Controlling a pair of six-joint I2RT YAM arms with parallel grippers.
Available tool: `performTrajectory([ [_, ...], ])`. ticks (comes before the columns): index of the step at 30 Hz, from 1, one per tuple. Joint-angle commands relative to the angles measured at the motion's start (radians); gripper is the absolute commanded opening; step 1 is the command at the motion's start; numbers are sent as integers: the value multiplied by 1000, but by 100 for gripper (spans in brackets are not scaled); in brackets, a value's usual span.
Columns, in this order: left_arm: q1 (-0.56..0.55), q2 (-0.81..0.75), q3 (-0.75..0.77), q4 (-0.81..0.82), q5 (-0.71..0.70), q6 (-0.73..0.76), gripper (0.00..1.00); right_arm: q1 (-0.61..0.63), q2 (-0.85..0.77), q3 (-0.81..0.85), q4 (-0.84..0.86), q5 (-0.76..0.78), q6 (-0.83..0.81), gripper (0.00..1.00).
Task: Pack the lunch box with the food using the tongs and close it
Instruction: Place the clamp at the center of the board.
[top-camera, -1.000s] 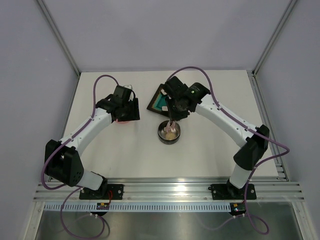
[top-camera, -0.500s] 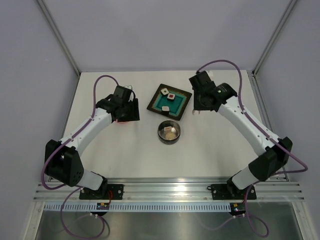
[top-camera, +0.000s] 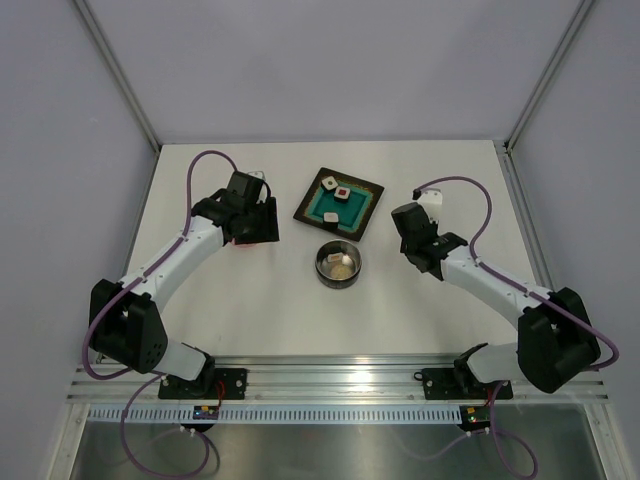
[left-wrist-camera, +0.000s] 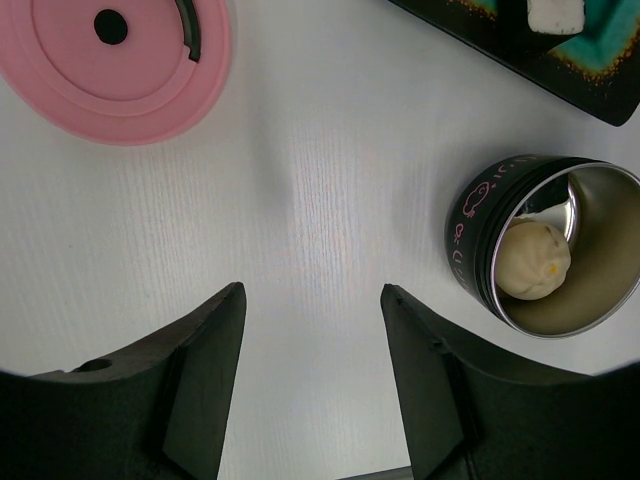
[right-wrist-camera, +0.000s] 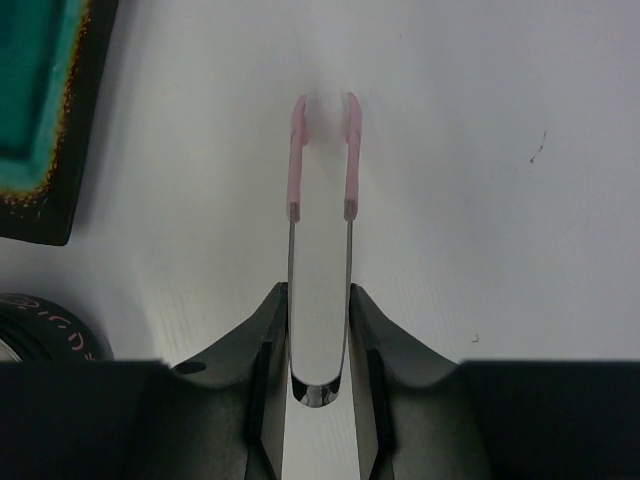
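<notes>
The steel lunch box (top-camera: 338, 265) stands open at mid-table with a round beige piece of food (left-wrist-camera: 533, 260) inside. Its pink lid (left-wrist-camera: 115, 60) lies flat on the table to the left, mostly under my left gripper (top-camera: 250, 222). That left gripper (left-wrist-camera: 312, 300) hovers open over bare table between lid and box. My right gripper (top-camera: 413, 240) is to the right of the box, shut on the tongs (right-wrist-camera: 320, 200). The tongs' pink tips hold nothing. White cubes of food (top-camera: 343, 192) sit on the dark tray (top-camera: 365, 215).
The square dark tray with a teal centre (right-wrist-camera: 40, 120) lies behind the lunch box (right-wrist-camera: 45, 325), just left of the tongs. Metal frame posts stand at the table's back corners, and the rail with the arm bases runs along the near edge.
My right arm has swung from over the lunch box out to the right and drawn back, carrying the tongs. The beige piece stays in the box. The left arm has not moved.
</notes>
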Motion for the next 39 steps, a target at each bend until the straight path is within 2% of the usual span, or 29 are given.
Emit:
performTrajectory([
  [1, 5, -25, 22, 21, 4, 14, 61, 1, -5, -40, 124, 30, 109, 27],
  [4, 5, -23, 17, 27, 12, 9, 61, 1, -15, -86, 91, 19, 192, 33],
  [5, 5, -23, 17, 27, 15, 9, 61, 1, -17, -99, 83, 15, 210, 43],
  [6, 5, -23, 16, 29, 16, 7, 61, 1, -17, -106, 53, 15, 233, 46],
  [11, 5, -16, 17, 30, 23, 9, 61, 1, 12, -133, 22, -17, 304, 51],
  [17, 5, -16, 13, 32, 27, 7, 61, 3, 147, -28, -46, -31, 307, 57],
  [18, 6, -22, 11, 30, 26, 7, 61, 1, 167, -24, -44, -39, 310, 64],
  [21, 5, -28, 5, 26, 18, 11, 61, 1, 172, -30, -31, -44, 332, 75],
  [22, 5, -32, 3, 26, 16, 12, 61, 3, 170, -33, -23, -48, 332, 82],
  [32, 5, -29, 3, 27, 15, 15, 61, -5, 95, -71, -44, -37, 375, 86],
  [36, 6, -26, 6, 24, 19, 15, 61, -54, 100, -111, 12, -132, 373, 88],
  [39, 5, -26, 11, 19, 19, 20, 61, -74, 109, -126, 35, -137, 372, 88],
])
